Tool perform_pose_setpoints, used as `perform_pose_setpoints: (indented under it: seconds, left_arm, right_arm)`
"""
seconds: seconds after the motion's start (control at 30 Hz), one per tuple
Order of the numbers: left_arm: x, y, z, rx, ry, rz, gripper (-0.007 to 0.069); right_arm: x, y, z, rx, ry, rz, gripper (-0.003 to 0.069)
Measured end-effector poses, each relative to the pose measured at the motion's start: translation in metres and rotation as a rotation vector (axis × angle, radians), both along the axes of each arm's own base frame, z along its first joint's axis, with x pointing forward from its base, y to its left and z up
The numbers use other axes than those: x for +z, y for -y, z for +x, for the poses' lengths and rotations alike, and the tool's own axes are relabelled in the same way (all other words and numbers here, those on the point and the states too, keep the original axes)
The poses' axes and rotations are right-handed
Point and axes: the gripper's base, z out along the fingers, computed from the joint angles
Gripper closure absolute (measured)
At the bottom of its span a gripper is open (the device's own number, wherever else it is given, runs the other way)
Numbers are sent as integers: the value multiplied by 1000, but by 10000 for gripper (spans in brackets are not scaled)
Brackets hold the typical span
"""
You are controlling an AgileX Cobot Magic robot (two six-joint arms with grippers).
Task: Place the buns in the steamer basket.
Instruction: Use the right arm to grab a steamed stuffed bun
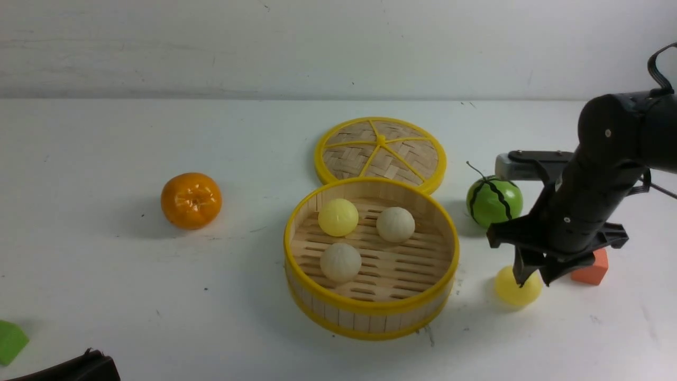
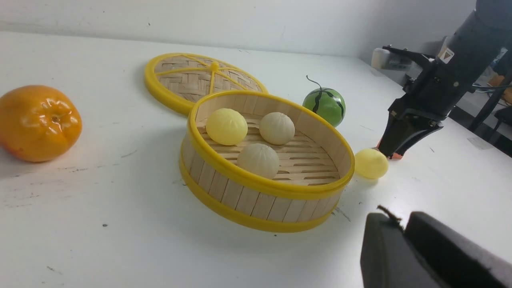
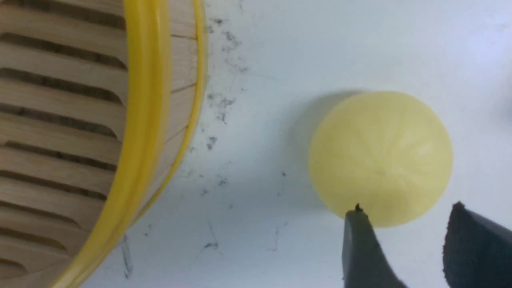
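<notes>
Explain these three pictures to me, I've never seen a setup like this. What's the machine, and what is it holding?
This is a two-armed robot at a white table. The front picture looks forward from between the arms. The other two come from a camera on each wrist. Three buns sit in the bamboo steamer basket, and its lid lies behind it. A tangerine, a toy watermelon, an orange block and a green block lie around. The right arm hangs over the fourth bun with its jaws open, gripping nothing yet. The left arm sits at the near edge, jaws shut and empty.
</notes>
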Motion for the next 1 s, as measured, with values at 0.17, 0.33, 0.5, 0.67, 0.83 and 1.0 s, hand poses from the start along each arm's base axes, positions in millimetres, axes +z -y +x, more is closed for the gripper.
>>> perform_pose_setpoints:
  seconds: [0.17, 0.33, 0.5, 0.67, 0.83, 1.0]
  left_arm:
    - [0, 0, 0, 0, 0, 0, 550]
    - [0, 0, 0, 0, 0, 0, 546]
    - [0, 0, 0, 0, 0, 0, 540]
    - [0, 0, 0, 0, 0, 0, 539]
    - [0, 0, 0, 0, 0, 0, 533]
    - [0, 0, 0, 0, 0, 0, 533]
  right_arm:
    - [2, -2, 2, -3, 12, 16, 360]
    - [0, -2, 4, -3, 13, 15, 358]
    - [-13, -2, 11, 4, 27, -3, 358]
    - [-18, -2, 14, 8, 39, -6, 375]
    - [-18, -2, 14, 9, 35, -7, 462]
    - [-18, -2, 14, 17, 35, -8, 545]
